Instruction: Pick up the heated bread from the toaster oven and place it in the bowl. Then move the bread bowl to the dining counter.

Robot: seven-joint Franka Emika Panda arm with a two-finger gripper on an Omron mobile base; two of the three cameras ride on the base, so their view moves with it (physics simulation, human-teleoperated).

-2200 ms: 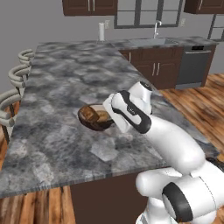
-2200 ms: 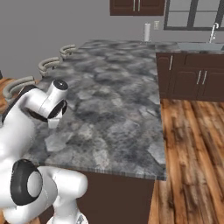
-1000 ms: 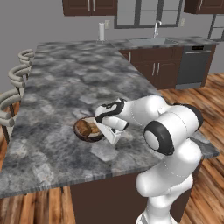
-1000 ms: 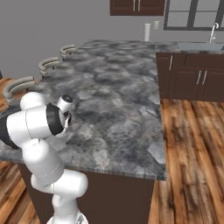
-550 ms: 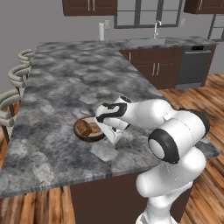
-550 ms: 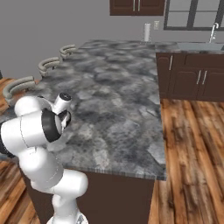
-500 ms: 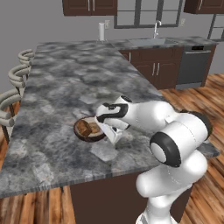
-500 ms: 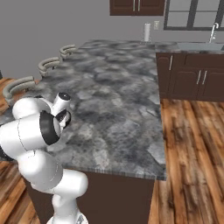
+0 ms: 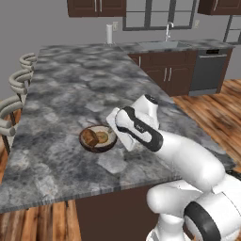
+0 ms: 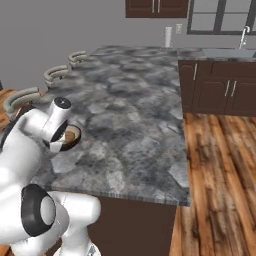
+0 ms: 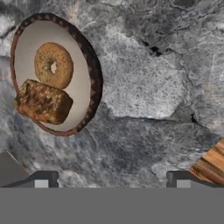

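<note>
A shallow brown-rimmed bowl (image 11: 85, 52), set on the grey marbled stone counter (image 11: 148, 96), holds a golden-brown bread chunk (image 11: 43, 102) beside a tan ring pastry (image 11: 53, 65). The two-finger gripper (image 11: 111, 177) is spread apart above the counter, grasping nothing.

Arm folded low and bent sharply at the elbow, gripper (image 11: 112, 179) pointing down, fingers (image 11: 41, 179) spread wide, holding nothing.

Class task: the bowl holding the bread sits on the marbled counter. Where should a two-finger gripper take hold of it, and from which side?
Grip the bowl's thin dark rim from above, one finger inside and one outside. The rim section facing the gripper is bare; the bread and ring pastry crowd the far side.
</note>
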